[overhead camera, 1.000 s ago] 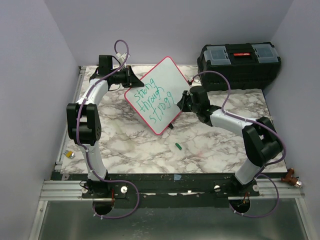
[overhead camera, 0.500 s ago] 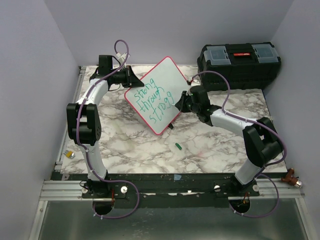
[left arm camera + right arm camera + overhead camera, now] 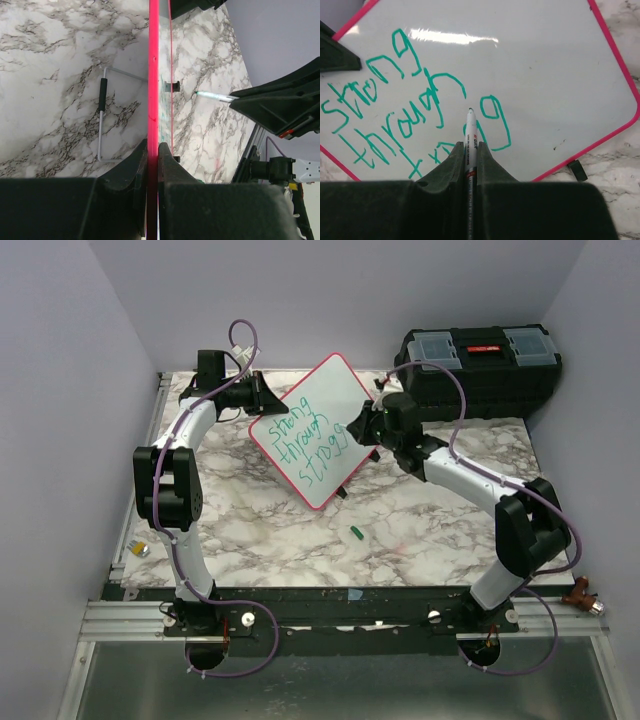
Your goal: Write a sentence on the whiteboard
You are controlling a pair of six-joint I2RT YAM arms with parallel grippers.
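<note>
The whiteboard, white with a pink-red frame, stands tilted on a corner at the table's middle back. My left gripper is shut on its left edge, seen edge-on in the left wrist view. The green sentence reads "strong through strogg" in three lines, also in the right wrist view. My right gripper is shut on a white marker, its tip a little off the board by the last "g". The marker tip also shows in the left wrist view.
A black toolbox stands at the back right. A green marker cap lies on the marble table in front of the board. The board's wire stand shows behind it. A small yellow-and-silver part lies at the left edge.
My right gripper with the marker has moved up.
</note>
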